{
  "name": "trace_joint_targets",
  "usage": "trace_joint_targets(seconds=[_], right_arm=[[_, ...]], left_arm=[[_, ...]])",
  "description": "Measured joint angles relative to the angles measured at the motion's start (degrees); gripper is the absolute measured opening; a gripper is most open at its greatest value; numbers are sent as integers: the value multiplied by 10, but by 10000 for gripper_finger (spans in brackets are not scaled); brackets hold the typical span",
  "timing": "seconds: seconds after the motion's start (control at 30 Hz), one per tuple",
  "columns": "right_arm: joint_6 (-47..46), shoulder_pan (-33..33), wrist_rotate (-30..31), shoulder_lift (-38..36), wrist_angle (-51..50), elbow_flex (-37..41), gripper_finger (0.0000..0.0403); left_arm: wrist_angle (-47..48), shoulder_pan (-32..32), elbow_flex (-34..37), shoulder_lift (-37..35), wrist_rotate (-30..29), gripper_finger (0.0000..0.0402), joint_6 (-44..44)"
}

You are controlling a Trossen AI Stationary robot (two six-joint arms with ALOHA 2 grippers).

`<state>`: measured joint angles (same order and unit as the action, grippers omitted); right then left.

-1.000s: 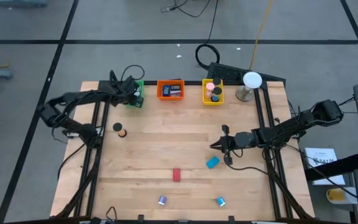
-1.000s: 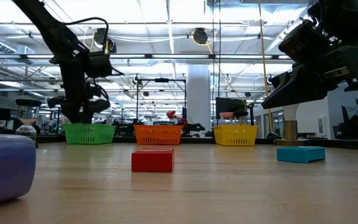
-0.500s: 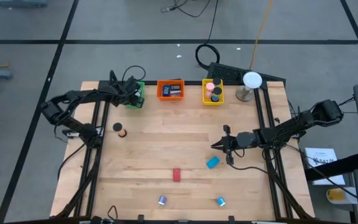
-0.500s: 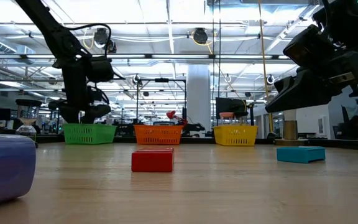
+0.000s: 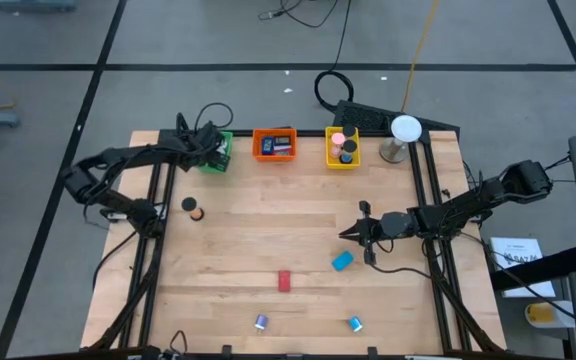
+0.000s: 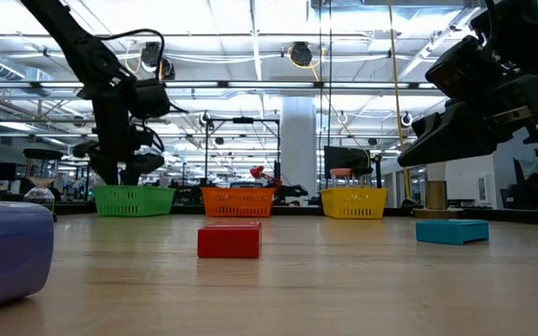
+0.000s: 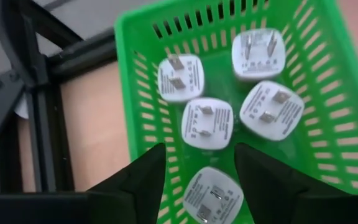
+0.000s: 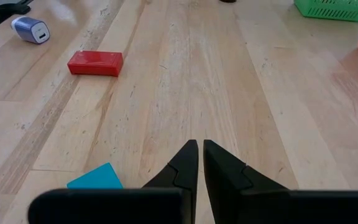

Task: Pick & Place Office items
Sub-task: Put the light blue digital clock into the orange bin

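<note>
Left gripper (image 7: pixel 194 180) hangs over the green tray (image 7: pixel 328 155), fingers apart, nothing between them; a white plug (image 7: pixel 211 194) lies right under them, four more beyond, all prongs up, squarish, no clear long axis. Risk: a low exit could snag the tray wall and drag it. Right gripper (image 8: pixel 200 163), pinched closed and empty, hovers with the blue block (image 8: pixel 97 177) just beside; red block (image 8: pixel 95 63) further ahead, long axis crosswise

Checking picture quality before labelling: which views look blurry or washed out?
Low view: the purple cylinder at the near edge is out of focus, and the ceiling lights glare. Left wrist view: soft all over, white plugs in the green tray blurred. Right wrist view: red block sharp.
</note>
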<state>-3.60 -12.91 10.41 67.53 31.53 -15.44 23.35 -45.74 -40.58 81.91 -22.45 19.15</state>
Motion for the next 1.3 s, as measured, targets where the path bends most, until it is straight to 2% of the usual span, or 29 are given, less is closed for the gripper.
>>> trace_joint_targets(seconds=[0.27, 0.43, 0.6, 0.77, 0.87, 0.93, 1.2, 1.3], right_arm=[[0, 0, 0, 0, 0, 0, 15], [6, 0, 0, 0, 9, 0, 15], [14, 0, 0, 1, 46, 0, 15], [16, 0, 0, 1, 96, 0, 15], [20, 3, 0, 1, 129, 0, 15], [18, 10, -1, 1, 145, 0, 15], [-27, 28, 2, 1, 145, 0, 15], [-36, 28, 23, 1, 116, -7, 15]], left_arm=[[11, 9, 0, -66, -1, 167, -44], [-18, 73, 21, -125, -1, 120, -63], [-211, 178, 117, -175, 35, 57, -110], [-479, 259, 228, -181, 164, 7, -172], [-591, 285, 260, -168, 219, 9, -160], [-618, 300, 269, -163, 234, 20, -159], [-702, 347, 269, -131, 237, 37, -193], [-720, 356, 269, -120, 236, 37, -209]])
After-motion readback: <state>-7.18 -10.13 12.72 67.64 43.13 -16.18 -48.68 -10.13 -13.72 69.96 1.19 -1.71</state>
